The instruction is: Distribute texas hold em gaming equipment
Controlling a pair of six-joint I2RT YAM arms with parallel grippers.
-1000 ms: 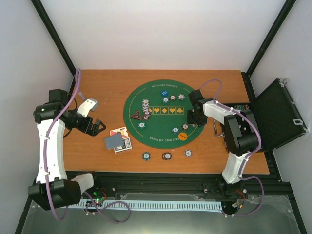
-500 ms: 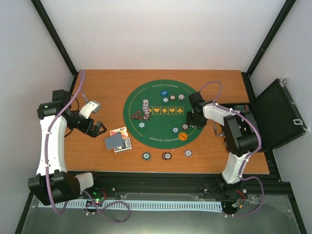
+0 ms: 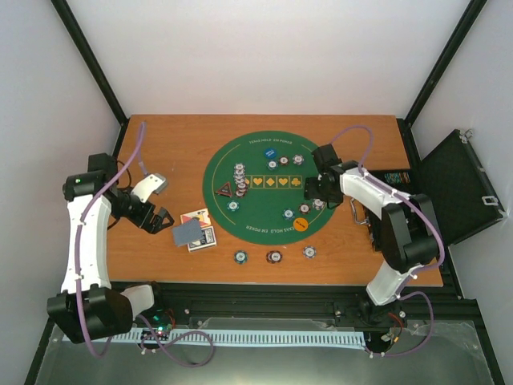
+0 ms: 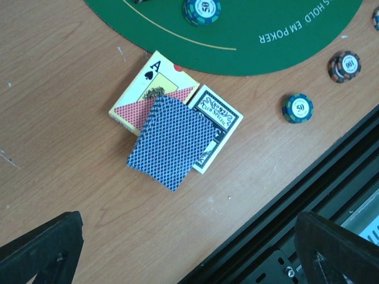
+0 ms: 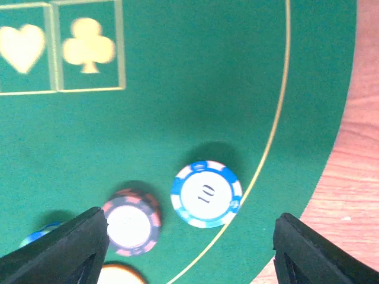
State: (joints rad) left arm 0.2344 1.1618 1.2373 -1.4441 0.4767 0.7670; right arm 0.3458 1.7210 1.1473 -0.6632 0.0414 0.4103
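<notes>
We find the left claw (image 4: pixel 189 254) spread above the cards (image 4: pixel 167 142), centre frame; the right claw (image 5: pixel 189 251) is spread above a blue-white chip (image 5: pixel 206 194) near the mat (image 5: pixel 177 118) edge, lower right.

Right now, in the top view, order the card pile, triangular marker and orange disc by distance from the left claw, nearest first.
1. card pile, right of the left claw
2. triangular marker, mat's left side
3. orange disc, mat's near-right edge
</notes>
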